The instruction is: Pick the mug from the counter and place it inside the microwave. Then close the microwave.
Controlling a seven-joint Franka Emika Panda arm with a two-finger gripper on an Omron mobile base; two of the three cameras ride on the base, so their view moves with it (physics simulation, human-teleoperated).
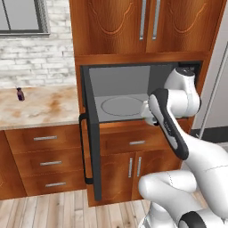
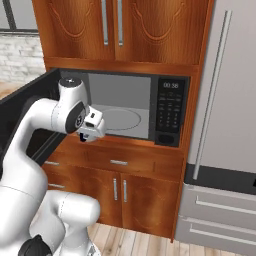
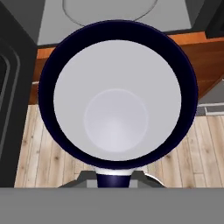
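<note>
The mug (image 3: 117,114) was held in the gripper (image 2: 90,134), whose jaws were closed on it near the dark blue handle at the lower edge of the hand view. From above, its open mouth was looked straight into, so the mug was judged to hang upright beneath the hand, its long axis vertical. It was carried clear of the counter (image 1: 40,109) and over the wooden floor (image 3: 210,140), just in front of the microwave (image 2: 170,110).

The relation that mattered for the coming move was this: the grey cavity and its round glass turntable (image 1: 121,107) lay ahead of the mug and somewhat higher than the mug's base, beyond the front sill. In the hand view the turntable was seen just past the mug's far rim. The mug was therefore judged to need lifting a little and carrying forward, kept upright, before being set down.

The door (image 1: 91,151) stood swung wide open on the left side of the microwave, well apart from the mug, and was judged to leave the path into the cavity unobstructed. A small dark bottle (image 1: 20,94) was left standing far off on the counter.
</note>
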